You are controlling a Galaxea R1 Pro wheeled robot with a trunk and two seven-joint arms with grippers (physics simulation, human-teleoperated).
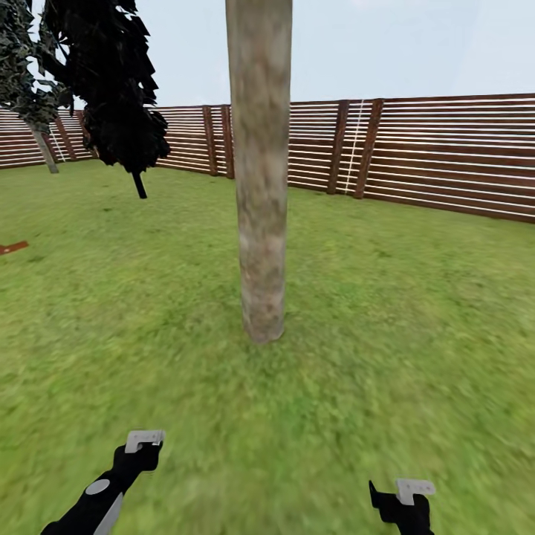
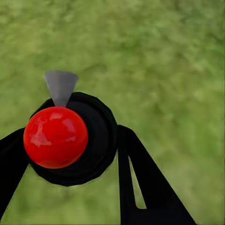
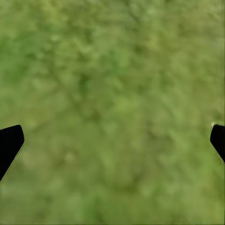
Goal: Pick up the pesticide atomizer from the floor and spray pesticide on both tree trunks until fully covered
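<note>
Holding the atomizer (image 2: 70, 140) pinched in the left fingers (image 2: 14, 159), right fingers (image 3: 11, 140) spread and empty, the robot faces the tree trunk (image 1: 260, 186); spraying from here could miss, landing on grass (image 1: 409, 312)

Slatted brown fence (image 1: 446, 156) under pale sky (image 1: 371, 44).

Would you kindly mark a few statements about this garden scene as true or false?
1. The thick grey-beige tree trunk stands upright on the green grass lawn. True.
2. The right claw grips a red ball. False: it is open over grass.
3. The left claw holds a black round object topped by a red ball. True.
4. The brown slatted wooden fence runs in front of the trunk. False: it runs behind it.
</note>
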